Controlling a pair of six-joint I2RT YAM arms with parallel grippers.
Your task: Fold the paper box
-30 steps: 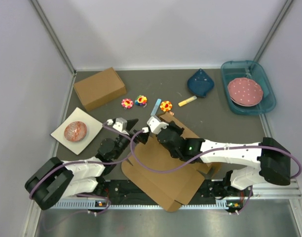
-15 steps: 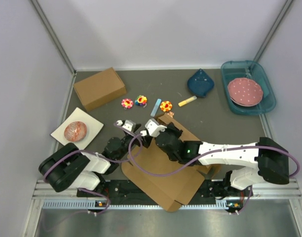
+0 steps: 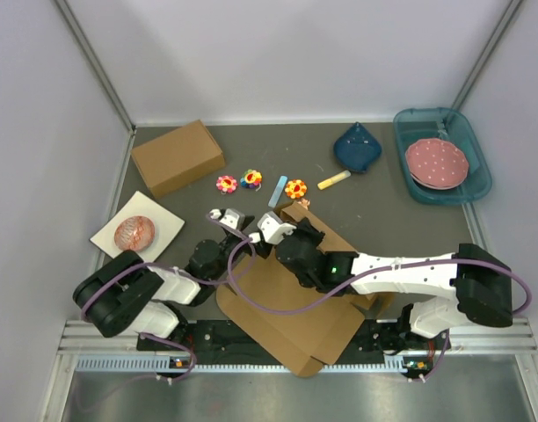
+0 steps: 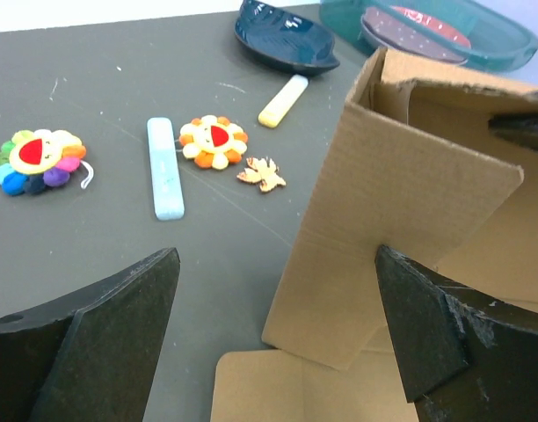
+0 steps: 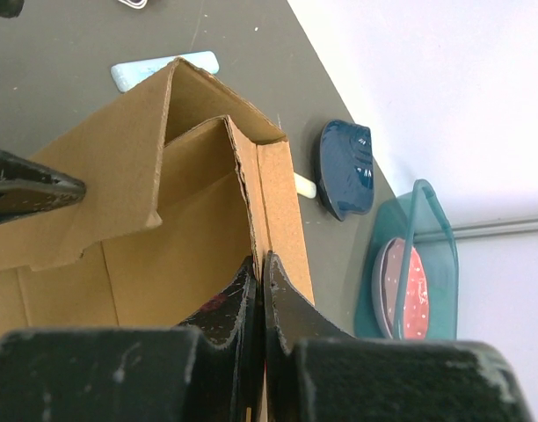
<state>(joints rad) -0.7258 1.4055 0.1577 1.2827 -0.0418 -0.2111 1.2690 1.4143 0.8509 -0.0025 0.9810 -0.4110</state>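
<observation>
one brown paper box [image 3: 313, 334], corner upright

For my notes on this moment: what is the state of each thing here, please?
paper box: partly folded, some walls up, rest flat
left gripper: open, facing a raised wall
right gripper: shut on a wall's edge
brown box: closed
bin: holds a plate

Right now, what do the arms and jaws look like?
The left arm and right arm are white shells with black joints and black shoulders. Purple cables trail along both. A green light glows on the right forearm. Jaws are scuffed matte-black wedges.
</observation>
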